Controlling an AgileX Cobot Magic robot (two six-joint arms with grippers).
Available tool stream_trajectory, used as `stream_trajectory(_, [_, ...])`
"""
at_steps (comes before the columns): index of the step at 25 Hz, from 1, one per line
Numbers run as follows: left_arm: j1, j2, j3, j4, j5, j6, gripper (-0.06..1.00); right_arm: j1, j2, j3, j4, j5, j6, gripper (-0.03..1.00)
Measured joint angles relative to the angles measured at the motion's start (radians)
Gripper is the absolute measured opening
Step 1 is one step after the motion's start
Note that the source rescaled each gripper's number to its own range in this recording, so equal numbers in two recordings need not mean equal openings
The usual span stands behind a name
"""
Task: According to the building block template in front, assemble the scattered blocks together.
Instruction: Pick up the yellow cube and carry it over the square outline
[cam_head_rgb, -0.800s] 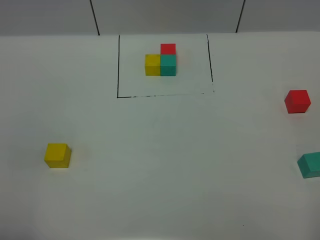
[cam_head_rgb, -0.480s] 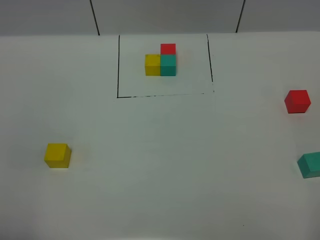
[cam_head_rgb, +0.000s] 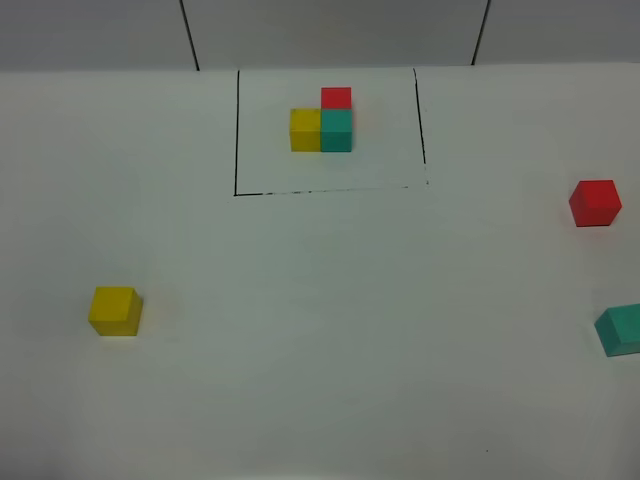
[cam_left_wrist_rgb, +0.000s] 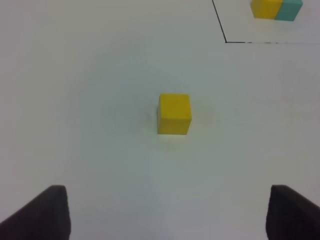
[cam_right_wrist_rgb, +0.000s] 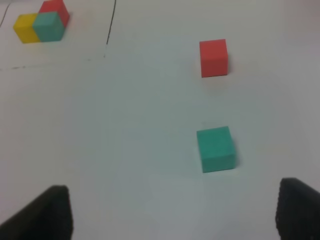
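Three pieces are spread well apart on the white table (cam_head_rgb: 320, 380): yellow cube (cam_head_rgb: 114, 310) at left, building block template (cam_head_rgb: 322, 125) outlined mid-rear, red cube (cam_head_rgb: 595, 202) and teal cube (cam_head_rgb: 620, 329) by the right edge. Left gripper (cam_left_wrist_rgb: 170, 215) and right gripper (cam_right_wrist_rgb: 175, 212) are held wide, empty.

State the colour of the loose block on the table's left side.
Yellow block, clearest in left wrist view.

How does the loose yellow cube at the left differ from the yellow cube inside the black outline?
The loose small matte yellow cube stands alone, touching nothing; the template's yellow cube sits flush against a teal cube. The loose one lies outside the thin black drawn outline, nearer the camera; the template's lies inside it. Both look alike in colour, shape and size.
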Motion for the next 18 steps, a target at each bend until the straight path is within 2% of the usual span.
stream_trajectory(13, [0.000, 0.000, 0.000, 0.000, 0.000, 0.000, 0.86, 0.000, 0.000, 0.000, 0.000, 0.000, 0.000, 0.67])
stream_trajectory(18, [0.000, 0.076, -0.049, 0.000, -0.068, 0.000, 0.86, 0.000, 0.000, 0.000, 0.000, 0.000, 0.000, 0.67])
